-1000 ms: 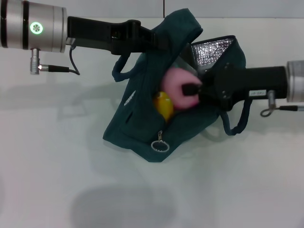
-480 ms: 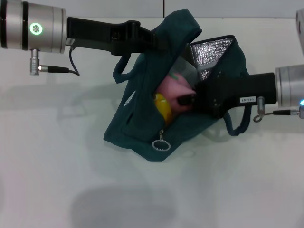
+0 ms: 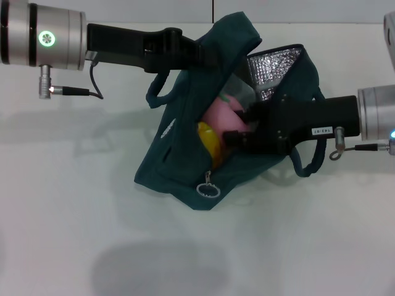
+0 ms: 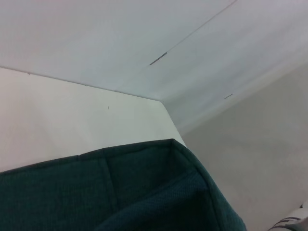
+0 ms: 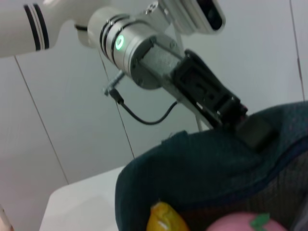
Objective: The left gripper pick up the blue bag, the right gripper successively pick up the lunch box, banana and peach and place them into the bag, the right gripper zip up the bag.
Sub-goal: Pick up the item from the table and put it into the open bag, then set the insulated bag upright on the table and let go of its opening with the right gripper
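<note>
The blue bag (image 3: 179,154) hangs open above the white table. My left gripper (image 3: 207,54) is shut on its top rim and holds it up; the right wrist view shows this grip on the rim (image 5: 250,129). The pink peach (image 3: 217,114) and the yellow banana (image 3: 210,139) lie inside the bag, and both show in the right wrist view, peach (image 5: 245,224) and banana (image 5: 163,219). A clear piece, likely the lunch box (image 3: 239,92), shows behind the peach. My right gripper (image 3: 239,124) is at the bag's mouth, fingers spread beside the peach.
The bag's silver lining (image 3: 274,66) shows at the open top. The zipper's ring pull (image 3: 208,190) hangs at the bag's low end. Carry straps loop out on the left (image 3: 157,92) and the right (image 3: 308,161). White table (image 3: 92,216) lies all around.
My right gripper carried the peach down into the bag, then opened its fingers and let it go. The left arm and bag stayed still.
</note>
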Controlling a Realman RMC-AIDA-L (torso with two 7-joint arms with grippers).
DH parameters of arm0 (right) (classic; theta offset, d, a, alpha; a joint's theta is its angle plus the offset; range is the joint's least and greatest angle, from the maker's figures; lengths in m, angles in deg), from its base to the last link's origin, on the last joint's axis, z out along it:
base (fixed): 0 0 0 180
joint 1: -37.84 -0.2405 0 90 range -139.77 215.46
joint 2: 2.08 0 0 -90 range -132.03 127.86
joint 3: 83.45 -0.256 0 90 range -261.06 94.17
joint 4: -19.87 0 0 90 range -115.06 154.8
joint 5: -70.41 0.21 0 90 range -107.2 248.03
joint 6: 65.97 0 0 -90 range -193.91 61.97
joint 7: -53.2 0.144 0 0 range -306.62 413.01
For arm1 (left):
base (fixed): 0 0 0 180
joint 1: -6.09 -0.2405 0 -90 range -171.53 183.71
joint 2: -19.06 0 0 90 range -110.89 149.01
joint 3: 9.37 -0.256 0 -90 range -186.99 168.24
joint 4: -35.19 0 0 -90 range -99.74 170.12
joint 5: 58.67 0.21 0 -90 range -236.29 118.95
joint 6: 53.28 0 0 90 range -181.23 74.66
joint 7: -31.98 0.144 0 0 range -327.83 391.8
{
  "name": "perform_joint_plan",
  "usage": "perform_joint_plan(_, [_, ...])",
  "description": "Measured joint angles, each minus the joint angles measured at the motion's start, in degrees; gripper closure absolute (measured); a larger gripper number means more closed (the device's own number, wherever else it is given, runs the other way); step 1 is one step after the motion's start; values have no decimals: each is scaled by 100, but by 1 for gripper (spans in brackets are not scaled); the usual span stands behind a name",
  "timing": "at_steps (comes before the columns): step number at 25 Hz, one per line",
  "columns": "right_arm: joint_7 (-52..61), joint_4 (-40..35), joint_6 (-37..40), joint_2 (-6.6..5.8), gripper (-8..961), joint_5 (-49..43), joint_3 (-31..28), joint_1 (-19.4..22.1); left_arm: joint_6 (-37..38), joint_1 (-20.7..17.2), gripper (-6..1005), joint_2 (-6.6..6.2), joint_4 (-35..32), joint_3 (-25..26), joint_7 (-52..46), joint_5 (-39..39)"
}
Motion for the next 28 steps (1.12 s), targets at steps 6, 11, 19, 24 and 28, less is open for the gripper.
perform_joint_plan(6, [0,-8,170,-32,387,224,-167,109,0,-20,945,-7,0,0,5,0])
perform_joint_plan(11, [-28,-41,724,-41,340,223,-736,304,0,-20,945,-9,0,0,15,2])
perform_joint_plan(19, [-733,-159,1913,-34,288,234,-2559,1098,0,-19,945,-10,0,6,22,25])
perform_joint_plan(24, [-1172,14,1347,-74,296,192,-2844,1667,-2,-27,945,-9,2,6,22,38])
perform_joint_plan(28, [-1404,306,615,-48,296,-73,-2758,1787,-12,-34,945,-9,61,6,21,39])
